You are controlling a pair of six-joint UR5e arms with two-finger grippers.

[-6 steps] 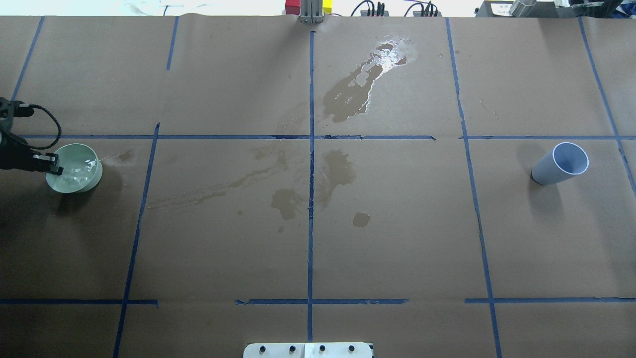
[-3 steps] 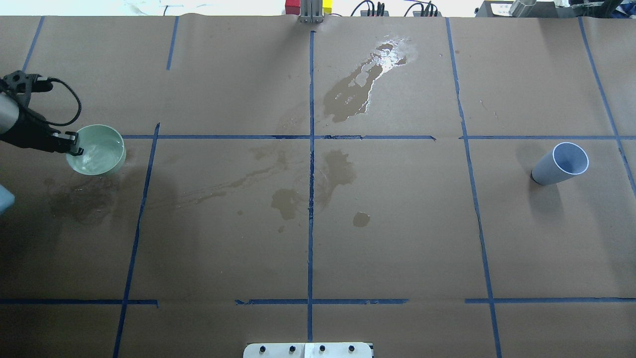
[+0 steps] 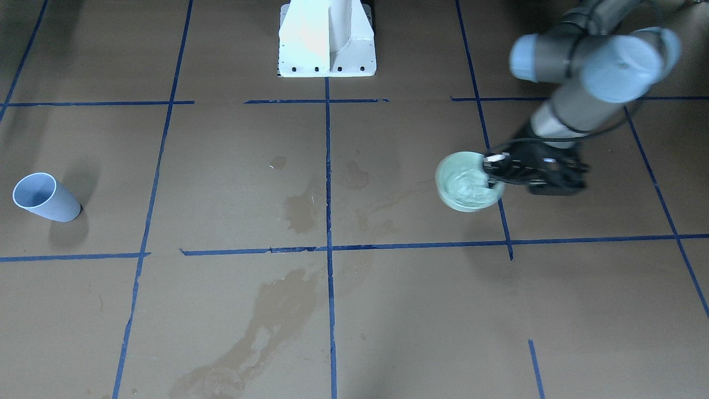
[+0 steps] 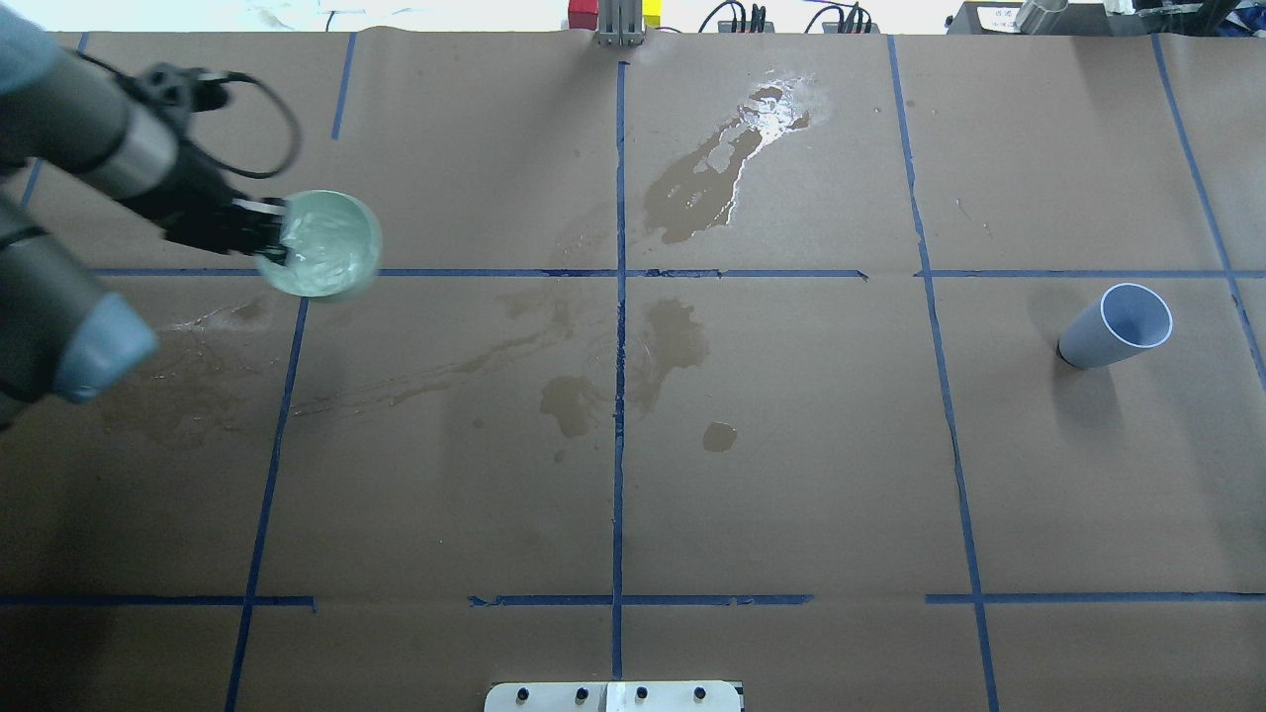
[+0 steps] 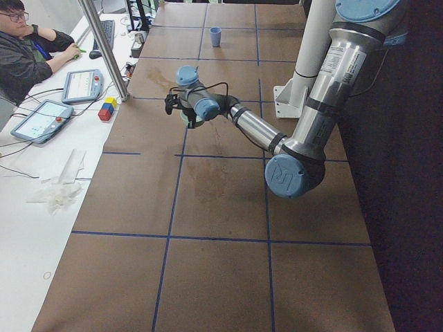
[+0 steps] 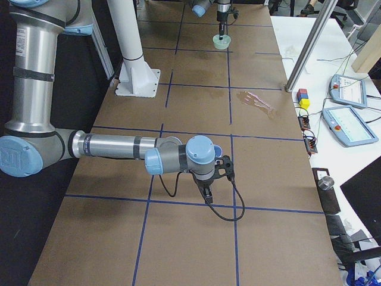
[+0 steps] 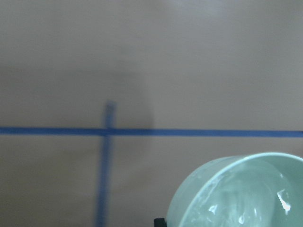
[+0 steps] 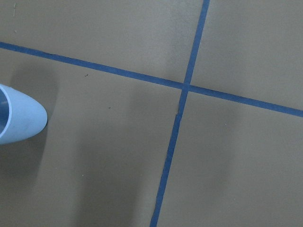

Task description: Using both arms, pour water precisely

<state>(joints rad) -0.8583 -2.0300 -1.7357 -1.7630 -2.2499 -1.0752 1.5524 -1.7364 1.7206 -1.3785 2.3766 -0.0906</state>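
My left gripper [image 4: 267, 235] is shut on the near rim of a pale green bowl [image 4: 331, 247] and holds it above the paper-covered table, left of centre. Water [image 4: 318, 240] ripples inside the bowl [image 3: 464, 187], and the left wrist view shows the bowl [image 7: 222, 189] at its bottom right with glinting water [image 7: 251, 201]. A light blue cup [image 4: 1116, 326] stands far right on the table, also seen in the front view as the cup [image 3: 40, 198]. My right gripper [image 6: 207, 192] hangs over the table near the cup [image 8: 16, 118]. It is open.
A shiny puddle [image 4: 767, 109] and brown wet stains [image 4: 673, 341] mark the brown paper around the centre. The white pedestal [image 3: 327, 39] stands at the robot's side. A person [image 5: 24, 52] sits at a side desk with tablets [image 5: 41, 117], beside a metal post [image 5: 104, 48].
The left arm has carried the bowl from the table's left edge away from the robot and toward the centre. A wet patch shows where the bowl was.
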